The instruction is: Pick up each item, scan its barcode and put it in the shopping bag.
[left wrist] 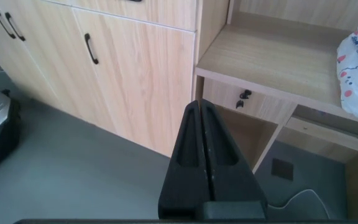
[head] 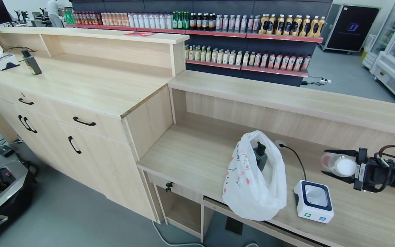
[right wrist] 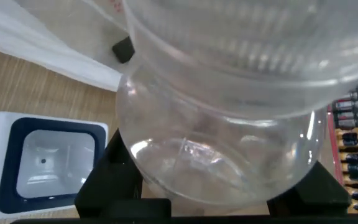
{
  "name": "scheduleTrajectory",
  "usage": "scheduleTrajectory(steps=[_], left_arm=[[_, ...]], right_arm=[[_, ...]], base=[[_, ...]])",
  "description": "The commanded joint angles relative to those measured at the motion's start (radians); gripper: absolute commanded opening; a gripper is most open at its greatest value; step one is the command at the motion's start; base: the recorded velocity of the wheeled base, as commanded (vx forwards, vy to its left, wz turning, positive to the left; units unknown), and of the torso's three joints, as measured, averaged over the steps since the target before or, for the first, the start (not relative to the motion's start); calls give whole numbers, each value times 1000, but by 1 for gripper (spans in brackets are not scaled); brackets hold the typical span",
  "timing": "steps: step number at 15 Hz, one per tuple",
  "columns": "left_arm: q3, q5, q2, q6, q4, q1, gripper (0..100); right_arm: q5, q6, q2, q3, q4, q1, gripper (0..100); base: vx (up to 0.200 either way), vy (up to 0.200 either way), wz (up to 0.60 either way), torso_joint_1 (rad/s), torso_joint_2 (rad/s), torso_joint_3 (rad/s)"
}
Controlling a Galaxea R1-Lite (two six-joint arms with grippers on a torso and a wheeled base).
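My right gripper [head: 324,162] is shut on a clear plastic jar [head: 338,165] with a white lid, held on its side above the counter, to the right of the scanner and higher. In the right wrist view the jar [right wrist: 222,106] sits close up between the black fingers [right wrist: 110,183]. The white barcode scanner [head: 314,200] [right wrist: 42,162] stands on the lower counter with its window facing up. Beside it the white shopping bag [head: 255,181] [right wrist: 48,43] stands open with a dark pump bottle [head: 261,154] inside. My left gripper [left wrist: 201,124] is shut and empty, high over the floor beside the cabinet.
A black cable [head: 297,157] runs from the scanner to the counter's back wall [head: 286,123]. The taller counter [head: 81,85] at left carries another bag, a second scanner and a dark bottle with a black top. Shelves of bottles [head: 245,41] stand behind.
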Motion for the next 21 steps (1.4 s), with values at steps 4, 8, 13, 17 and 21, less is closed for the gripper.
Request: scheduleTrajectory(steps=[4,8,13,17,21], left_arm=[[0,0,0,0,0,0,0],[0,0,0,0,0,0,0],[0,0,0,0,0,0,0],[0,0,0,0,0,0,0],[0,0,0,0,0,0,0]], right_arm=[[-1,-110,6,4,111,-4,0],[-1,-144,26,4,111,-4,0],[-3,-156,86,-9,105,-3,0],[-3,-165,103,-10,103,-1,0],[-3,-165,121,-13,105,0,0]], base=[[0,0,0,0,0,0],[0,0,0,0,0,0],[0,0,0,0,0,0],[0,0,0,0,0,0],[0,0,0,0,0,0]])
